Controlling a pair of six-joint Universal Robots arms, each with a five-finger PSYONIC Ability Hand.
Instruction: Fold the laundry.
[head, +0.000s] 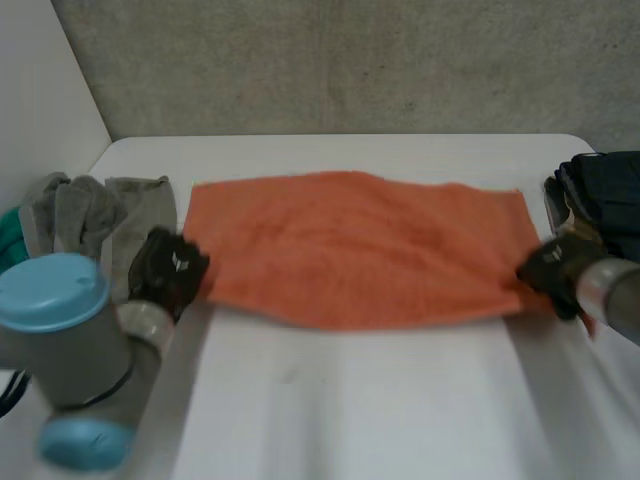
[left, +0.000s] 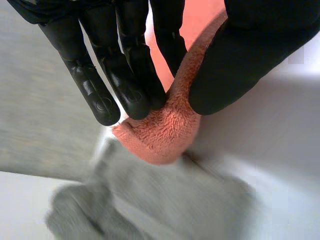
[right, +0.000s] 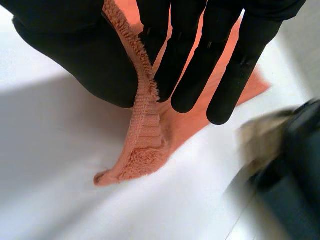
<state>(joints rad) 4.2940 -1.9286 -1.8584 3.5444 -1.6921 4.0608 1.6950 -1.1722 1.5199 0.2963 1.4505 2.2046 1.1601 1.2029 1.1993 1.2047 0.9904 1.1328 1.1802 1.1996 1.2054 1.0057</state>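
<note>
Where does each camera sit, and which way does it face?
Head: behind the arms, looking down on table and towel; both arms, left hand, right hand show.
Left wrist: along its own palm; that hand pinches a towel corner, grey cloth beyond.
Right wrist: along its own palm; that hand pinches another corner, dark clothes beside.
All share the towel.

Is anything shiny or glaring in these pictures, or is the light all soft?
Head view: soft, even light, with no glare on the table or the orange towel. Left wrist view: the left hand shows a faint sheen. Right wrist view: the right hand looks matt, and the towel's edge is evenly lit.
</note>
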